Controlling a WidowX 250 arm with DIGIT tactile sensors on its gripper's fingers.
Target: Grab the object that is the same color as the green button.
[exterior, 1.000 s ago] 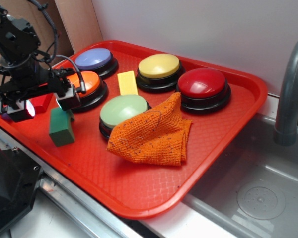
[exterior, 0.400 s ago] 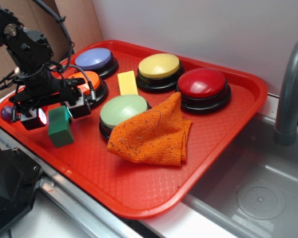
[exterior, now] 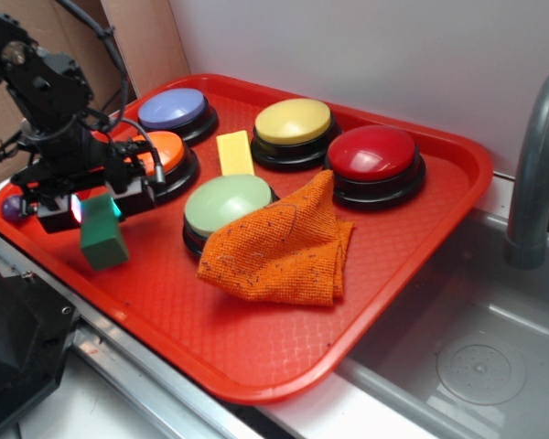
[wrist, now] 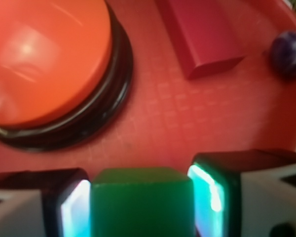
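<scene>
Exterior view, my position: my gripper (exterior: 90, 203) sits at the left end of the red tray (exterior: 421, 229), just in front of the orange button (exterior: 160, 154).
Exterior view, target: the dark green block (exterior: 102, 236) stands between my fingers, its top up in my grasp; whether its base touches the tray I cannot tell.
Exterior view, match: the pale green button (exterior: 227, 204) lies well to the right, partly under the orange cloth (exterior: 279, 242).
Exterior view, count: five buttons (blue, orange, yellow, red, green), one cloth, one pale yellow block (exterior: 234, 153).
Wrist view, jaws: narrowed onto the green block (wrist: 142, 200), both pads pressed flat against its sides.
Wrist view, neighbours: one red block (wrist: 202, 34), one small purple ball (wrist: 288, 45), the orange button (wrist: 44, 59) up left.
Wrist view, advice: I judge the hold centred; keep squeezing evenly and rise straight, clear of the orange button's rim.
</scene>
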